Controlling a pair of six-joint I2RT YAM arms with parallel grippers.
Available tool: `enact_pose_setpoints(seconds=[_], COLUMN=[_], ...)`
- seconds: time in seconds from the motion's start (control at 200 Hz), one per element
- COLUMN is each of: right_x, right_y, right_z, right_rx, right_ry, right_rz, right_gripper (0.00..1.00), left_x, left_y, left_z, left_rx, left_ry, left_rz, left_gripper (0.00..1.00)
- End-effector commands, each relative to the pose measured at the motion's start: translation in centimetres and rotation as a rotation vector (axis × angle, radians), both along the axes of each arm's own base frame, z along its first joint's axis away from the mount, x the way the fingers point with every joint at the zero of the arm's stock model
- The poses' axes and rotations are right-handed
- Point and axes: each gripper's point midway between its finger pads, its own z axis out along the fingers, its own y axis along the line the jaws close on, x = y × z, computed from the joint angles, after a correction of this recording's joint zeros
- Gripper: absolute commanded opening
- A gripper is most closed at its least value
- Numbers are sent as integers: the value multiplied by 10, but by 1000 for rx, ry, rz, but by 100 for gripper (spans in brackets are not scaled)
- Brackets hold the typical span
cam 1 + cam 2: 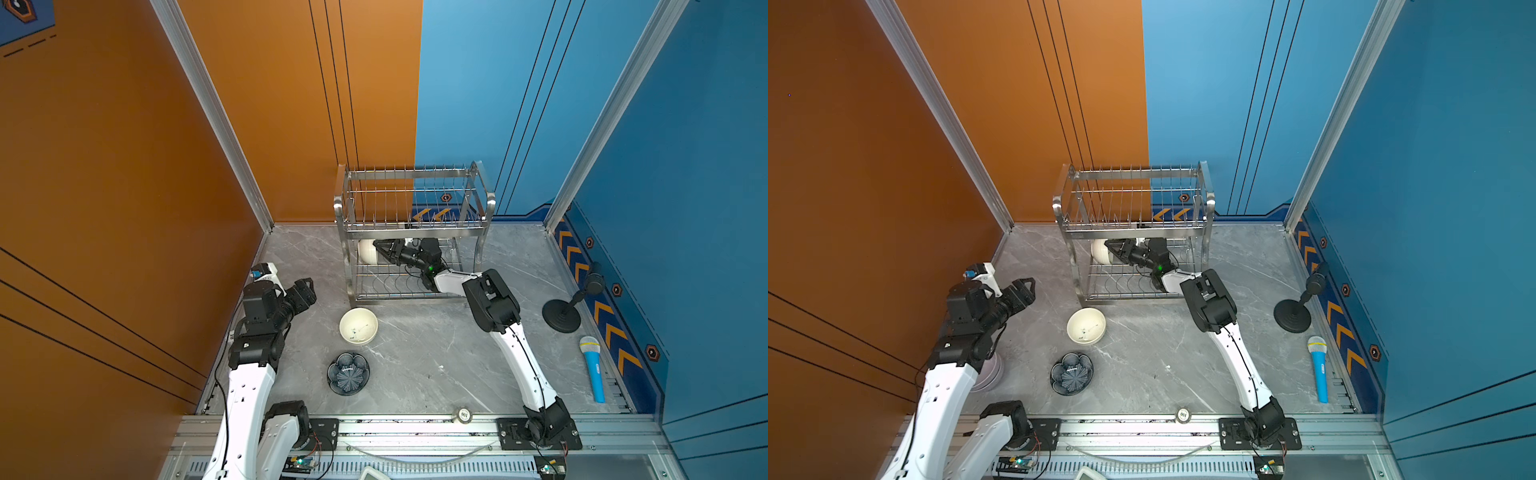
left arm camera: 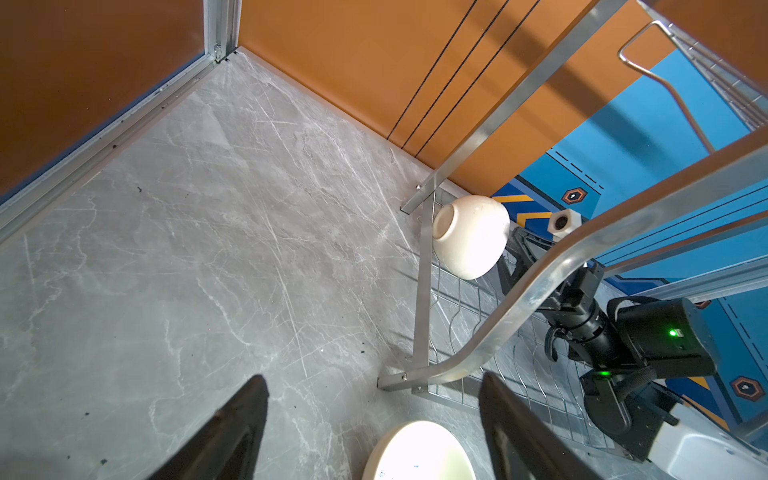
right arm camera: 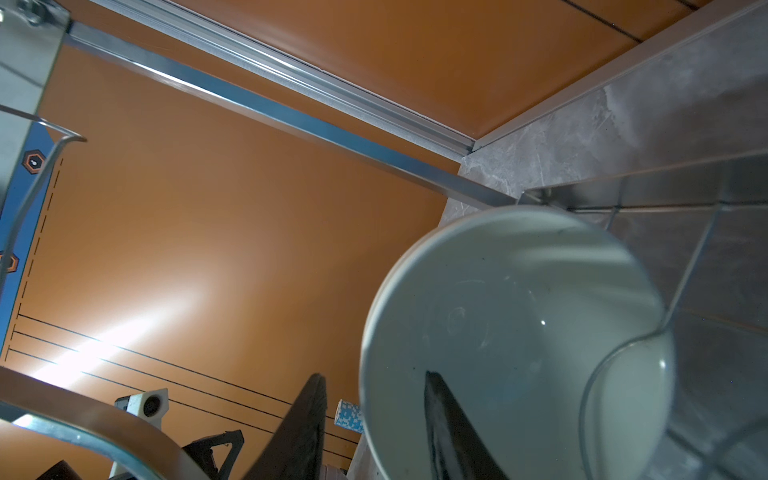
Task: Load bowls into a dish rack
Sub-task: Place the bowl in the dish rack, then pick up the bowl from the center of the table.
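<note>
Nearest, the dark flower-rimmed bowl (image 1: 348, 373) and a cream bowl (image 1: 358, 326) sit upright on the tabletop (image 1: 428, 361). The left gripper (image 1: 306, 293) hovers near them, jaws wide apart. Farther, a second cream bowl (image 1: 368, 251) stands on edge in the dish rack (image 1: 415, 226) lower tier, with the right gripper (image 1: 381, 249) parted astride its rim. The bowls are judged rigid, slick and chip-prone, so each is best pinched at the rim.

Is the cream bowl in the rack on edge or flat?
On edge: the cream bowl sits tipped in the dish rack's lower tier, its foot pointing sideways and its mouth facing the right gripper.
</note>
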Motion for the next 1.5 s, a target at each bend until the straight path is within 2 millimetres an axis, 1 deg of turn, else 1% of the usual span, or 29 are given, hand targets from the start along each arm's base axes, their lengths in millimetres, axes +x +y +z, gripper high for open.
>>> enact_pose_setpoints(seconds=[0.0,0.18,0.26,0.295,0.446,0.456,0.576,0.606,0.721,0.741,0.751,0.766,0.796,0.811,0.951,1.041,1.126,1.151,1.156,1.171,1.206,1.332,1.492], right_x=[-2,-9,-15,-19,-36,-37,-55,-60,-83,-87,-90,-94,-101,-105,-138,-162,-185,-186,-193,-201,-211,-232,-255], right_y=[-9,-17,-20,-21,-27,-27,-33,-34,-36,-35,-36,-35,-35,-34,-28,-23,-20,-23,-18,-14,-13,-14,-10], right_z=[32,40,37,39,32,30,26,28,27,20,30,32,33,30,32,28,19,17,17,16,12,5,4], right_rx=[-11,-44,-78,-94,-174,-181,-229,-239,-317,-337,-336,-343,-364,-378,-458,-527,-620,-646,-648,-662,-702,-787,-867], right_ry=[-65,-76,-77,-85,-97,-93,-106,-113,-140,-137,-154,-164,-176,-175,-228,-257,-288,-294,-304,-315,-331,-368,-434], right_rz=[-28,-57,-62,-63,-59,-59,-48,-44,-13,-6,-5,1,11,18,66,115,159,160,175,192,208,240,283], right_gripper=[44,48,48,48,48,48,48,49,48,49,49,48,48,48,48,48,47,47,47,47,47,47,47], left_x=[-3,-3,-2,-1,2,2,2,2,1,2,1,1,1,1,2,2,3,3,3,3,3,4,4], left_y=[2,4,4,4,4,4,5,5,5,5,6,6,6,6,7,8,8,8,8,8,8,9,10], left_z=[4,3,3,3,4,5,6,6,3,3,3,3,2,2,-1,-3,-4,-5,-4,-5,-5,-5,-8], left_rx=[21,18,17,14,11,11,14,14,10,9,8,9,7,5,3,-1,-3,-3,-3,-3,-4,-8,-13], left_ry=[-7,-9,-10,-12,-10,-11,-15,-16,-10,-11,-11,-12,-13,-12,-10,-7,-6,-6,-7,-6,-6,-10,-10], left_rz=[-3,3,7,7,-1,0,4,5,6,7,9,9,11,10,16,19,20,19,20,18,19,17,19], left_gripper=[80,80,80,80,80,80,80,80,80,80,80,80,80,80,80,80,80,80,80,80,80,80,80])
